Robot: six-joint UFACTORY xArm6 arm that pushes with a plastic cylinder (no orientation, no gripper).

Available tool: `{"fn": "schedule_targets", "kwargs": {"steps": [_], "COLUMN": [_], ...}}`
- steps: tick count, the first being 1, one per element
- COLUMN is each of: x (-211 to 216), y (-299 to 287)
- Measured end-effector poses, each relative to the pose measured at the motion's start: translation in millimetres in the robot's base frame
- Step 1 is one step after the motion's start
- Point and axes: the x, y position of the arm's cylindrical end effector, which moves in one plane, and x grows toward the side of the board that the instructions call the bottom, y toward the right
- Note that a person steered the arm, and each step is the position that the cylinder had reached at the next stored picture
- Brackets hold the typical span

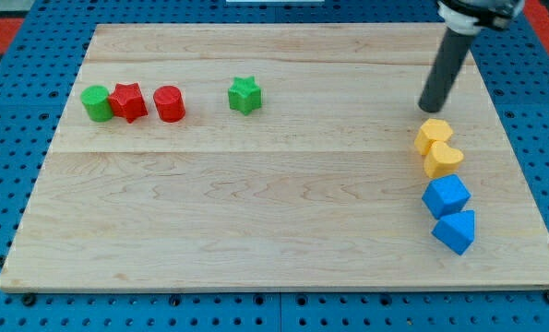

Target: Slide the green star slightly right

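A pale wooden table lies over a blue pegboard that shows on all sides, with a strip of red at the frame's upper corners.

Nearest the frame's bottom, at lower right, sit two blue blocks touching: a wedge-like blue block and, just above it, a blue cube-like block. Above those, two yellow blocks stack up the right side, a yellow heart-like block touching a yellow block of unclear shape.

My tip rests just above that upper yellow block, close but apart from it. My tool is a plain dark rod slanting to the upper right, with nothing that opens or closes.

Far across, in the upper left, the green star stands alone. Left of it run a red cylinder, a red star and a green cylinder, the last two touching.
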Motion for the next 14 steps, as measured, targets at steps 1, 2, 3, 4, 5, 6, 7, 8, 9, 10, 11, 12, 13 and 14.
{"fn": "schedule_targets", "kwargs": {"steps": [1,2,3,4,5,6,7,8,9,10,11,12,13,14], "x": [-7.2,-29.7,-83.3,-93.7,-50.0,-19.6,7.4,13.1,-7.0,-29.6,-54.5,-54.4,-50.9,-82.8], "y": [44.6,0.7,-97.4,-211.5,-270.3,-286.7,-238.7,-115.7,-127.7,-179.8,-171.5,-91.6,-28.8,-12.6]}}
